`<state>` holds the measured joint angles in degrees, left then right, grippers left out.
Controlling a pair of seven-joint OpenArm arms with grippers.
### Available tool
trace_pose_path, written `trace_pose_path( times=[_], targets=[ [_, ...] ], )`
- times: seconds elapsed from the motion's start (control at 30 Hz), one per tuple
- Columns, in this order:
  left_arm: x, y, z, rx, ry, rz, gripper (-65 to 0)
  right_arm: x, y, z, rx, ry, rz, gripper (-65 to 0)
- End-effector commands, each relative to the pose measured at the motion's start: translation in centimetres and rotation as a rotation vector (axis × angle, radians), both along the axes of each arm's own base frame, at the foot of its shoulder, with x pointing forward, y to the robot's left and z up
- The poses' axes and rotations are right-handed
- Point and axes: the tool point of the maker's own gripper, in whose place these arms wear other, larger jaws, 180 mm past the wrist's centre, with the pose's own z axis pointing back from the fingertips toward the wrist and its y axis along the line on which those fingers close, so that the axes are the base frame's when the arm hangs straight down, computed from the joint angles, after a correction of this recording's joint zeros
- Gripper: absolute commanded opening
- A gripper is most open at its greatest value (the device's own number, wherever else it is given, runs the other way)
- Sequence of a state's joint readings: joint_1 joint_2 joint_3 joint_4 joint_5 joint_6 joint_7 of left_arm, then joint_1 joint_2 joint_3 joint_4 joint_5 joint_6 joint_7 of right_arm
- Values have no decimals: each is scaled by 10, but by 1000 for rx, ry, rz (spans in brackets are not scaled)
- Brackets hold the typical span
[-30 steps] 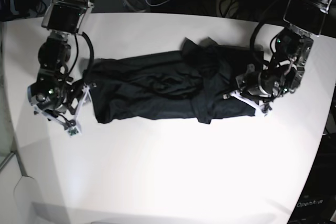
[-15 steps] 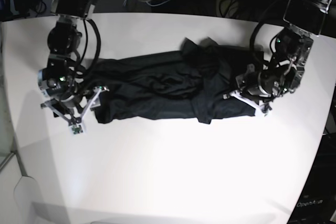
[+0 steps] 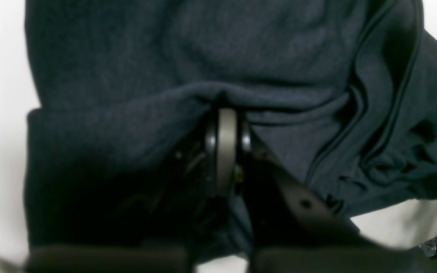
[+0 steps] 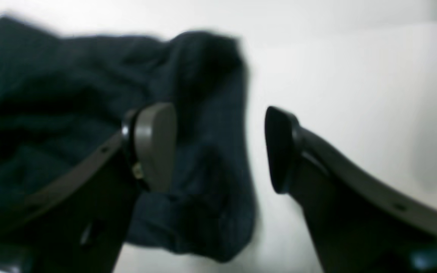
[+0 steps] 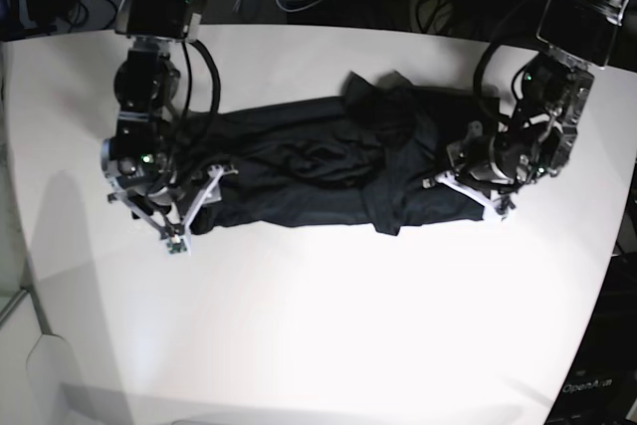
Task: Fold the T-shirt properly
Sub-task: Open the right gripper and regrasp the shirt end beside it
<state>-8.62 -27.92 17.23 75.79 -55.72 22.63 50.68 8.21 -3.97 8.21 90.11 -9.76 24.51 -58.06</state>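
On the white counter (image 5: 328, 325) lies the T-shirt (image 5: 318, 171). It is black and soft, and it is stretched out long, from near one side edge of the counter to near the other side edge. It sits closer to the far edge than to the near edge. The cloth is bumpy and full of folds, and a crumpled lump pokes up on its far side.

The left tool (image 5: 468, 189) is at one end of the T-shirt, close to the counter's side edge. Its two fingers are pressed tight together, and a fold of the black cloth is pinched between them. In the left wrist view the left tool (image 3: 224, 129) has its tips tucked under a ridge of cloth, with the T-shirt (image 3: 211, 57) filling nearly the whole view.

The right tool (image 5: 194, 208) is at the other end of the T-shirt. Its fingers are spread wide apart. In the right wrist view the right tool (image 4: 218, 148) has nothing between its fingers. One finger (image 4: 154, 146) is over the dark cloth and the other finger (image 4: 281, 148) is over the bare white counter (image 4: 355, 94). The end of the T-shirt (image 4: 203, 151) sits just under the gap. That view is blurry.
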Motion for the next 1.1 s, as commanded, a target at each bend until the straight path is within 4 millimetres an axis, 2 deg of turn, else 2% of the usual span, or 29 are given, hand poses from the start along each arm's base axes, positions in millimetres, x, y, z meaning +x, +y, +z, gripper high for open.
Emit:
trace_pose_path(
  times=[0.0, 0.1, 0.27, 0.3, 0.53, 0.7, 0.9, 1.07],
  targets=[
    [-18, 19, -17, 83, 72, 21, -650, 12, 3, 12, 12, -37, 10, -277],
    [-18, 19, -17, 84, 73, 21, -650, 9, 1, 10, 14, -11, 2, -277],
    [-20, 22, -20, 89, 82, 25, -650, 14, 8, 14, -14, -8, 126, -277],
    [-20, 22, -20, 89, 82, 25, -650, 14, 2, 13, -29, -3, 130, -277],
    [-18, 22, -19, 89, 79, 25, -650, 12, -11, -3, -44, 48, 137, -277],
    [-18, 21, -18, 87, 78, 25, -650, 14, -8, -18, -12, 73, 141, -277],
    [-19, 21, -19, 87, 81, 25, -650, 7, -9, -36, 22, 118, 148, -277],
    [-19, 21, -19, 87, 80, 26, -650, 1, -11, -41, 31, 146, 181, -280]
  ],
)
